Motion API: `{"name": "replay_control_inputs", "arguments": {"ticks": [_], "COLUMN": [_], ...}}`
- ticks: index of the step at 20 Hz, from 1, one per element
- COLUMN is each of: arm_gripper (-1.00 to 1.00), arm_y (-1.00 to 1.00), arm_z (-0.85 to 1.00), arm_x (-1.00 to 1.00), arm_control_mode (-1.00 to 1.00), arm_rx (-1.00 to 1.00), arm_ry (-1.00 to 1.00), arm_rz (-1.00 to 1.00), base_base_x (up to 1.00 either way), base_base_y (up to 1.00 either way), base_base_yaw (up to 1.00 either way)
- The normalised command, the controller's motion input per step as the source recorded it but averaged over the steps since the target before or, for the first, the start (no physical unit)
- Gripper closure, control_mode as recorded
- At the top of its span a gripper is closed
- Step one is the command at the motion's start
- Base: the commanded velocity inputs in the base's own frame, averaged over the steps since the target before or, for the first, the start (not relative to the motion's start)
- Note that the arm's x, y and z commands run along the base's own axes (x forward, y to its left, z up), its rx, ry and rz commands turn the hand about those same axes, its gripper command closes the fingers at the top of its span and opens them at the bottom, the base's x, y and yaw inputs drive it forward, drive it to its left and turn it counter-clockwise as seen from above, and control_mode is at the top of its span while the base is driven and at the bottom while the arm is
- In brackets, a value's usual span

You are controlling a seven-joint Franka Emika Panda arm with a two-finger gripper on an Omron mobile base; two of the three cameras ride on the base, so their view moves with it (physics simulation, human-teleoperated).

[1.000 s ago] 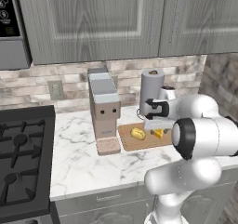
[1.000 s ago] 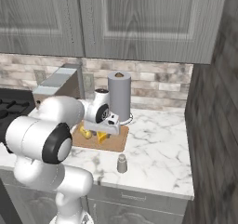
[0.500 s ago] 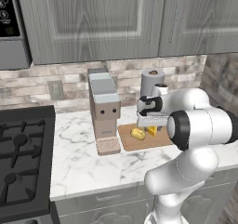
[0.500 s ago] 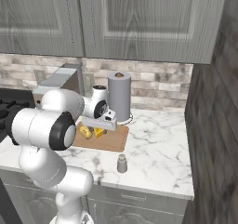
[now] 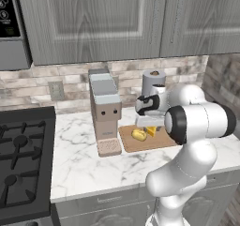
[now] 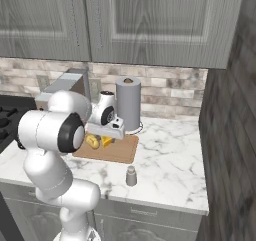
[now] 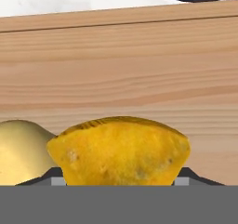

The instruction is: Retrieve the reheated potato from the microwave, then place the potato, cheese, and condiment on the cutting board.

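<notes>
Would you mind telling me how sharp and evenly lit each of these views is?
Left base view: flat, even light, soft shadows, no glare; potato and cheese small but distinct on the cutting board. Right base view: similar, with the right wall dark. Hand view: the cheese looms close, its texture coarse and blurry.

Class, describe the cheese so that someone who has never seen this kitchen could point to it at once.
Find the tall grey paper towel roll at the back of the marble counter; in front of it lies the cutting board, a small tan wooden rectangle. Two yellow things sit on it side by side under the gripper. The cheese is the deeper orange-yellow wedge with flat faces, while the potato is paler and rounded.
</notes>
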Motion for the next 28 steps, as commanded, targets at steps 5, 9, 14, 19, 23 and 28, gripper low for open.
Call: {"name": "replay_control_inputs", "arguments": {"ticks": [5, 9, 14, 19, 23, 28], "arm_gripper": [1.00, 1.00, 1.00, 1.00, 1.00, 1.00], "arm_y": [0.12, 0.25, 0.32, 0.28, 0.25, 0.04], "arm_z": [-0.15, -0.12, -0.13, -0.04, -0.24, -0.49], "arm_x": [0.04, -0.10, -0.17, -0.04, 0.00, 0.00], "arm_control_mode": [-1.00, -1.00, -1.00, -1.00, -1.00, -1.00], "arm_rx": [0.01, 0.07, 0.09, 0.07, 0.01, -0.04], "arm_ry": [0.02, 0.06, 0.09, 0.06, 0.06, 0.01], "arm_rz": [0.00, 0.00, 0.00, -0.01, 0.00, 0.00], "base_base_x": [0.00, 0.00, 0.00, 0.00, 0.00, 0.00], "base_base_y": [0.00, 0.00, 0.00, 0.00, 0.00, 0.00], "base_base_yaw": [0.00, 0.00, 0.00, 0.00, 0.00, 0.00]}}
